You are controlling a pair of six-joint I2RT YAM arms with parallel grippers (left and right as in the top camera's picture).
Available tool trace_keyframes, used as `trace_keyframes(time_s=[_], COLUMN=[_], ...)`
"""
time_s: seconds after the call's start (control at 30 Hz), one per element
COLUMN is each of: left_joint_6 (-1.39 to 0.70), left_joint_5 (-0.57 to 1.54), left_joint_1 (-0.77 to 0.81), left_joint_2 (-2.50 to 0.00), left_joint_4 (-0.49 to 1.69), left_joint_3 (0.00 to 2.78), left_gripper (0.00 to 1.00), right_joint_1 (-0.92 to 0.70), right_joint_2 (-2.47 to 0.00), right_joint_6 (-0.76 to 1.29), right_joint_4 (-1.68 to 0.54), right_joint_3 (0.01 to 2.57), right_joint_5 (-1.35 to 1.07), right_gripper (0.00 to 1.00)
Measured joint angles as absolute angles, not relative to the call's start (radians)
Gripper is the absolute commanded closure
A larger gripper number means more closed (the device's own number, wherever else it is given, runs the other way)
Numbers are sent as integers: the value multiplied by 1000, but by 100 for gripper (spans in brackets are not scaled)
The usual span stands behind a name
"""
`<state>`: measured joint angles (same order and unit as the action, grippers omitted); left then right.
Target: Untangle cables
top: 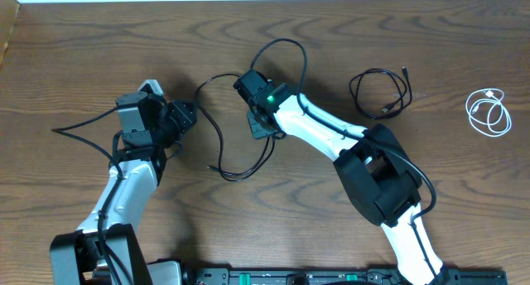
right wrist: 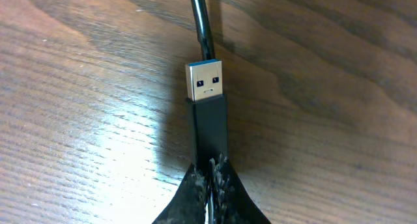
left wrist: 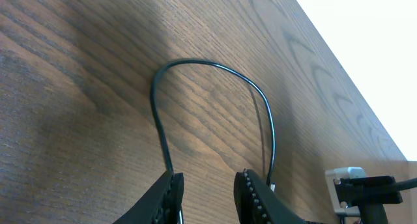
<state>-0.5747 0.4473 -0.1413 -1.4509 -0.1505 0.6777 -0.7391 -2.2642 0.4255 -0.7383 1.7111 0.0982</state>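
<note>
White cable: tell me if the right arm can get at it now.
Likely yes: the white cable lies alone, nothing around it, but the right pincer is shut on a USB plug.

A: Where are my cables?
B: Long black cable (left wrist: 215,66) sprawls mid-table, its USB plug (right wrist: 206,81) pinched in my right gripper (right wrist: 210,170); second black cable (top: 381,93) coiled rightward; white cable (top: 489,113) coiled far right.

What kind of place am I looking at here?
Most likely a robotics test bench. Two robot arms, left arm and right arm, stand at a wooden table; a coiled black cable and a white cable lie loose, and the right pincer grips a long black cable by its plug.
</note>
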Motion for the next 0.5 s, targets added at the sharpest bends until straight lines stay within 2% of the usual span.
trace_keyframes(time_s=[0.5], left_joint_6=[-575], left_joint_5=[447], left_joint_1=[-141], left_joint_2=[-1451], left_joint_4=[-150], left_joint_3=[678], left_gripper=[69], right_joint_1=[-739], right_joint_2=[-2260], right_joint_6=[149], right_joint_4=[-678], right_joint_3=[1748], right_joint_5=[59], right_gripper=[99])
